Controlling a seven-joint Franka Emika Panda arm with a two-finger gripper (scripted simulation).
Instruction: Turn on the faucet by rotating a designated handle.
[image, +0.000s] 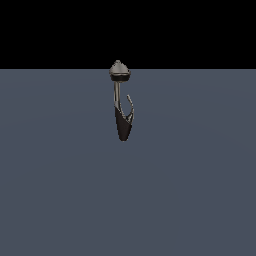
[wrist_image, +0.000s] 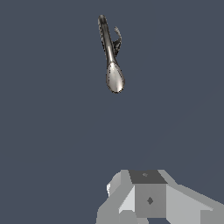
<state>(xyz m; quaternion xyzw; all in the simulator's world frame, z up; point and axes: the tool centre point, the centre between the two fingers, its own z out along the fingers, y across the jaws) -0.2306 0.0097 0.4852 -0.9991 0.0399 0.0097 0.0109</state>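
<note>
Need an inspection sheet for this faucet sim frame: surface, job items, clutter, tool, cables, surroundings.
Surface: flat plain grey-blue floor, unmarked.
Faucet: dark tapered body, thin grey stem, grey cone cap; stands alone.
Handle: thin curved grey prong on the exterior view's right of the stem; nothing touches it.
Clutter: nothing seen.
Tool: absent from the exterior view; wrist view shows only a grey housing, well apart from the faucet; fingers not visible.
Cables: nothing seen.
Surroundings: black backdrop above the floor.

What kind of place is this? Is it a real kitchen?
Probably not: it looks like a computer-made test scene. A lone small faucet with a thin hooked handle stands on a plain grey floor under a black backdrop, with no sink.
</note>
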